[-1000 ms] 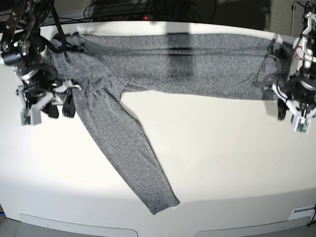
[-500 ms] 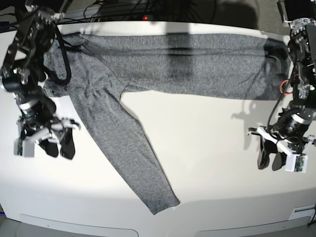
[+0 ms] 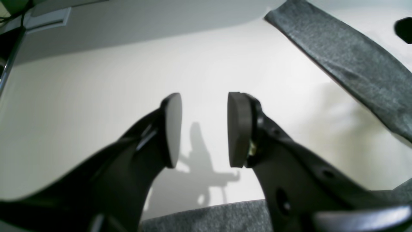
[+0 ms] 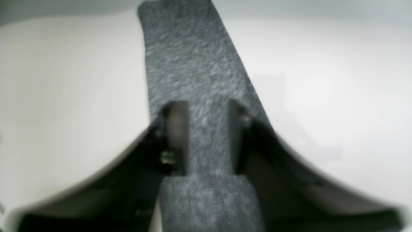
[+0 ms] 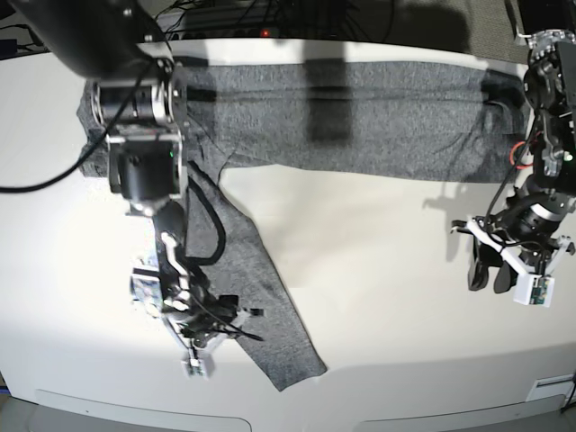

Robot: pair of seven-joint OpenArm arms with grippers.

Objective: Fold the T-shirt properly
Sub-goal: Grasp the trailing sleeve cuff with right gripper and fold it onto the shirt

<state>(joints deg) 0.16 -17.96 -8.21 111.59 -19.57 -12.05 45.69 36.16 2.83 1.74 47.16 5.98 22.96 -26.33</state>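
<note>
The heather-grey T-shirt [image 5: 360,117] lies flat across the back of the white table, and one long sleeve [image 5: 243,261] runs diagonally toward the front edge. My right gripper [image 5: 220,326] hangs over the lower part of that sleeve. In the blurred right wrist view it [image 4: 204,109] is open, and the sleeve [image 4: 190,58] runs between its fingers. My left gripper [image 5: 486,274] is open and empty over bare table at the right. In the left wrist view it [image 3: 205,106] has its pads apart, with the sleeve [image 3: 354,64] far beyond and the shirt's edge [image 3: 209,216] below.
The white table [image 5: 378,270] fills the view, with its front edge close to the sleeve's cuff [image 5: 297,369]. Dark cables and equipment [image 5: 234,18] lie along the back edge. The right arm's large body [image 5: 139,135] covers the shirt's left shoulder area.
My right arm has swung from the table's left side to above the lower sleeve near the front. My left gripper has stayed open at the right and has moved a little toward the front and up.
</note>
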